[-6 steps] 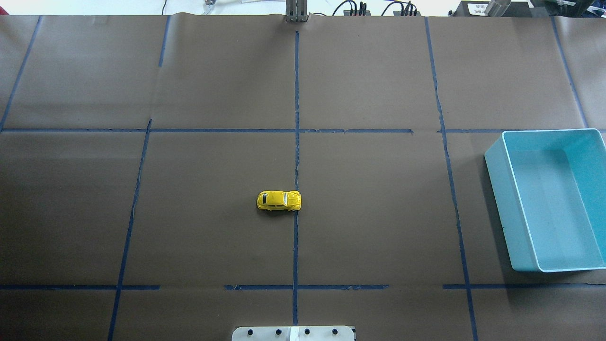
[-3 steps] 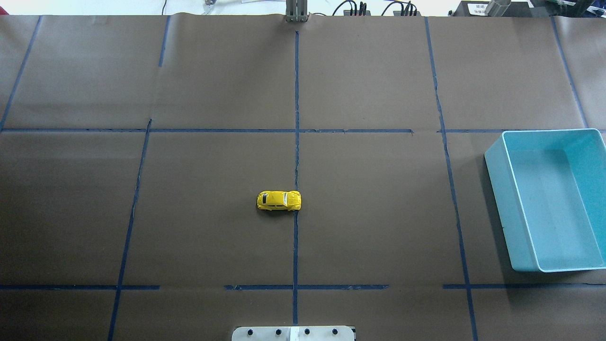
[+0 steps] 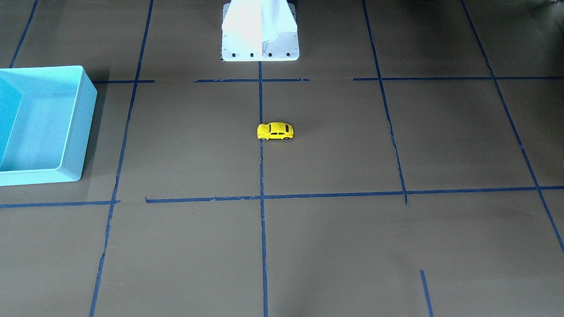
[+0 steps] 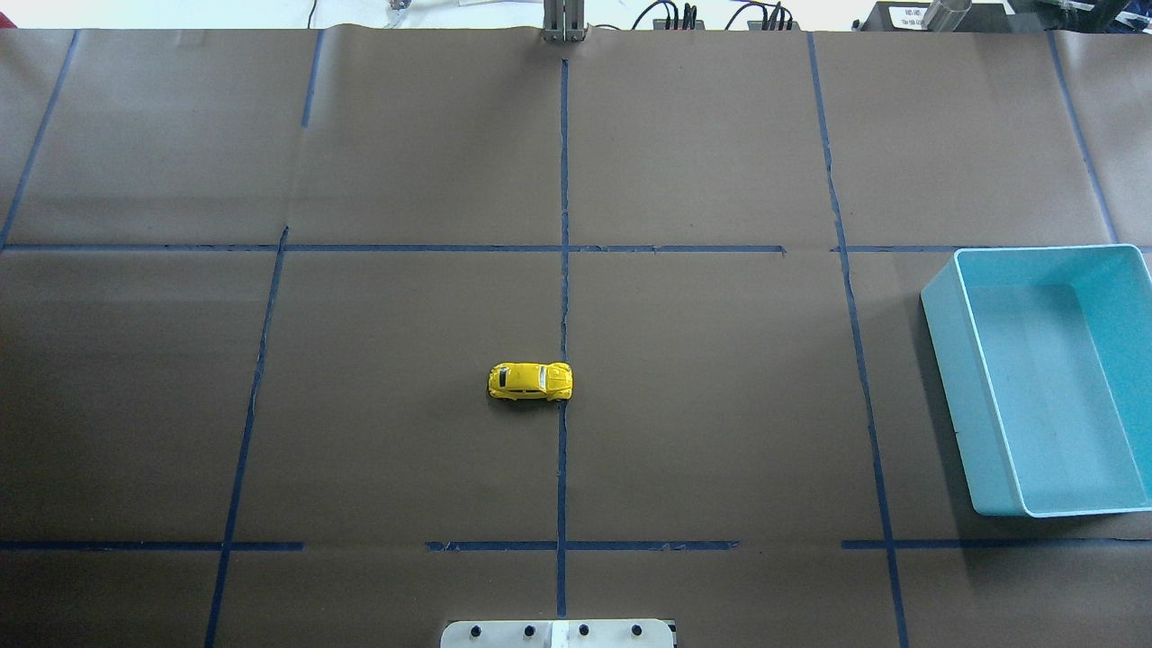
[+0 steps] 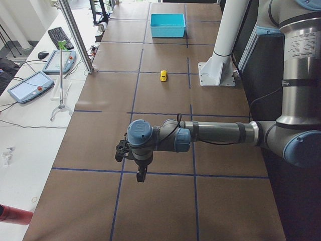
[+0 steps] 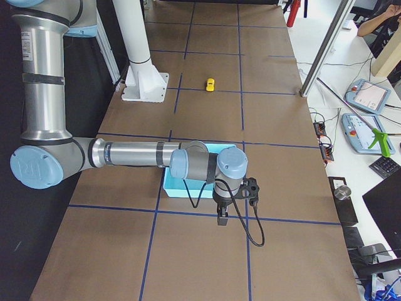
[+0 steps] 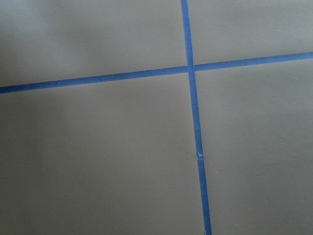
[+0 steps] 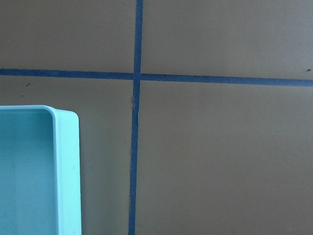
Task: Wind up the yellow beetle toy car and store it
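Even, fairly bright light — soft shadow beside the turquoise bin; wrist views perhaps slightly soft.

Worktop covered in brown paper, gridded with blue tape lines. Even light, soft shadows. Black cables along far edge. In the exterior left view: white side bench with two tablet pendants, keyboard, aluminium post. In the exterior right view: another white bench, pendant.

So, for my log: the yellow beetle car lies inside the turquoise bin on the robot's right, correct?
No. The yellow beetle car stands on the table by the centre tape line, outside the turquoise bin on the robot's right; the overhead view shows it.
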Controlling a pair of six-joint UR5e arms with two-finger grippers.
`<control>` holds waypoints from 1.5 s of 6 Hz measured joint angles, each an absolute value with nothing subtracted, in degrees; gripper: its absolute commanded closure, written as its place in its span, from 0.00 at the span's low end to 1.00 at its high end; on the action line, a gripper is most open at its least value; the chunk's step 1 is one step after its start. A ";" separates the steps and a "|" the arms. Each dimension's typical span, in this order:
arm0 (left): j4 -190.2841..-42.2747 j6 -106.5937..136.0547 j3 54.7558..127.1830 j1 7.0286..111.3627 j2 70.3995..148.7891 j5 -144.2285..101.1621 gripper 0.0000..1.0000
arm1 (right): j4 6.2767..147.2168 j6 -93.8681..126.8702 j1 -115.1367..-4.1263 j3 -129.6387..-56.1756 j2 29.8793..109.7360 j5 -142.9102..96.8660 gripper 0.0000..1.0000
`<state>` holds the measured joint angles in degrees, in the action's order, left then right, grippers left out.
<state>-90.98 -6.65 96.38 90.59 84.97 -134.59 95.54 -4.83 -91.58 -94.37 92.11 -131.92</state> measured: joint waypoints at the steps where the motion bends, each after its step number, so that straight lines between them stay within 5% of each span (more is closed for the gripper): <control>1: -90.26 -6.90 99.07 88.34 85.06 -134.62 0.00 | 95.54 -4.83 -91.58 -94.37 92.11 -131.92 0.00; 5: -72.62 -7.03 116.93 71.22 94.38 -125.96 0.00 | 95.50 -4.92 -91.58 -94.31 92.11 -131.81 0.00; 9: -69.24 -7.24 118.34 50.41 111.13 -114.34 0.00 | 95.53 -4.92 -91.58 -94.23 92.11 -131.75 0.00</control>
